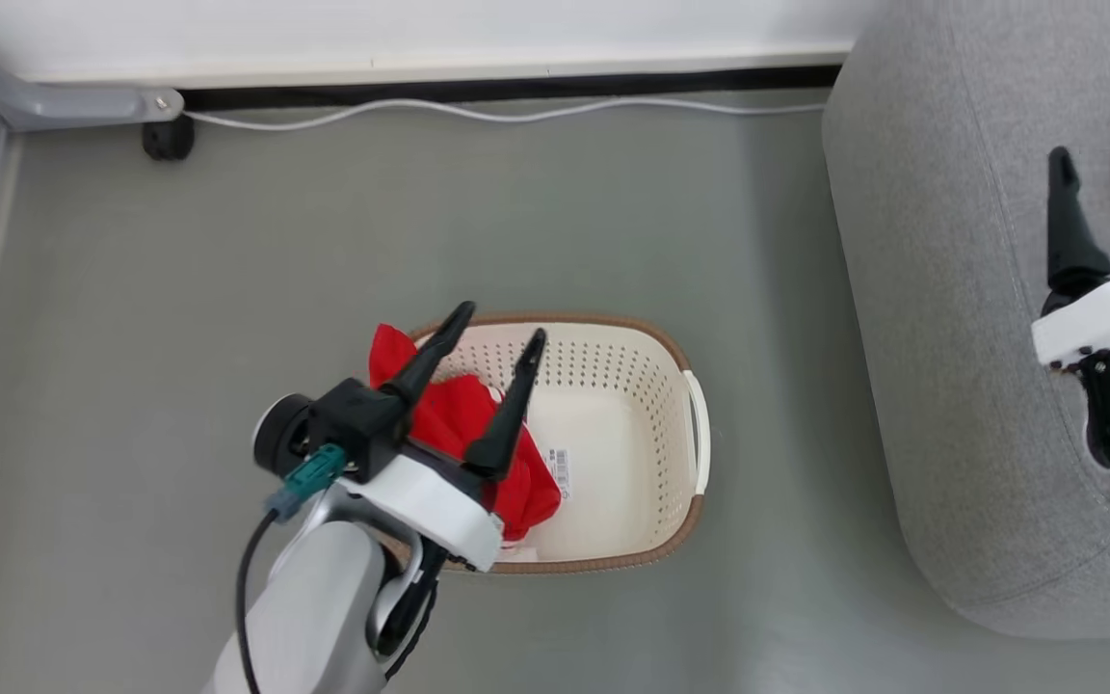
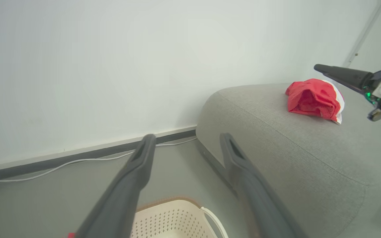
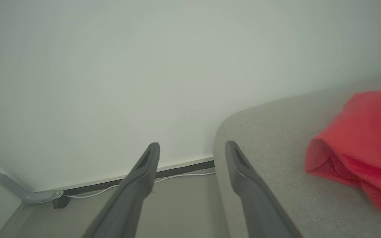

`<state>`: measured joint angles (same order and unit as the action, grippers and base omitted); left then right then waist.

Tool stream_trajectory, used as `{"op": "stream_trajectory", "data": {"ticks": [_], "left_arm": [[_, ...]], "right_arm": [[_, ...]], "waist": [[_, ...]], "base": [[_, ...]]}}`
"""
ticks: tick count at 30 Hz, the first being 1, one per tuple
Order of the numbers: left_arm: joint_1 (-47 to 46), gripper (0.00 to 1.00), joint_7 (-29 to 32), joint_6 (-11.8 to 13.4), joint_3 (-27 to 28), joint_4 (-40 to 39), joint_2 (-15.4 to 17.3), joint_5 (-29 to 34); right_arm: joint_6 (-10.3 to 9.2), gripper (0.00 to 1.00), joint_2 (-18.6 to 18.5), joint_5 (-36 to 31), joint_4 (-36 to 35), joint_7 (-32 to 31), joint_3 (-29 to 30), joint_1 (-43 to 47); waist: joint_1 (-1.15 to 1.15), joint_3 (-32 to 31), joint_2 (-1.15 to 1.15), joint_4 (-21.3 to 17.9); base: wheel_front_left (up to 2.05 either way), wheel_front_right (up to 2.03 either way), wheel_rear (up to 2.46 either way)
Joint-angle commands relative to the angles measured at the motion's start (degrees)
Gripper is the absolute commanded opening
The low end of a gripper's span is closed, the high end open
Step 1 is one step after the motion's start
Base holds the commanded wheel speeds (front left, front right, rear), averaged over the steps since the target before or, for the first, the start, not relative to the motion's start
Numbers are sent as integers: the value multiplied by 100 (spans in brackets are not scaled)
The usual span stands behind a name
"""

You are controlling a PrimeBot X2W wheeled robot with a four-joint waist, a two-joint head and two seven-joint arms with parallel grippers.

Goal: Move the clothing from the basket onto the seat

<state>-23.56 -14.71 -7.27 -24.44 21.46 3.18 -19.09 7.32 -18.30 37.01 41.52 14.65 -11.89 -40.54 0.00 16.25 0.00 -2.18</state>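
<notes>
Gaping empty, left hand (image 1: pixel 500 322) and right hand (image 1: pixel 1096 160); wrist views show clothing (image 2: pixel 314 97) on the seat (image 2: pixel 276 138).

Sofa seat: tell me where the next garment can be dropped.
Free: the bare grey sofa seat between its rounded edge facing the laundry basket and the red garment. Crowded: around that garment, where the right jaws hover open.
</notes>
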Motion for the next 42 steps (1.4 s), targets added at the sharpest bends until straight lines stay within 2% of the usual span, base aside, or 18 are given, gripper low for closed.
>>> {"op": "stream_trajectory", "data": {"ticks": [1,10,18,28,42], "left_arm": [[38,100,-29,-22,284,-97,67,74],[563,100,-29,12,1378,-57,8,315],[1027,100,-29,131,2052,-197,-18,648],[1516,100,-29,276,2586,-467,-28,794],[1947,100,-29,398,2746,-705,-30,815]], "right_arm": [[17,100,-14,-50,-188,34,-92,145],[17,100,235,-432,-676,34,-168,695],[17,100,406,-977,-1203,35,109,1321],[17,100,690,-1438,-1820,35,429,2161],[17,100,1024,-1842,-2324,35,577,2920]], "waist": [[0,-159,0,80],[0,-652,0,196],[0,-1013,0,272],[0,-1207,0,284],[0,-1468,0,116]], "base": [[0,0,0],[0,0,0],[0,0,0],[0,0,0],[0,0,0]]}}
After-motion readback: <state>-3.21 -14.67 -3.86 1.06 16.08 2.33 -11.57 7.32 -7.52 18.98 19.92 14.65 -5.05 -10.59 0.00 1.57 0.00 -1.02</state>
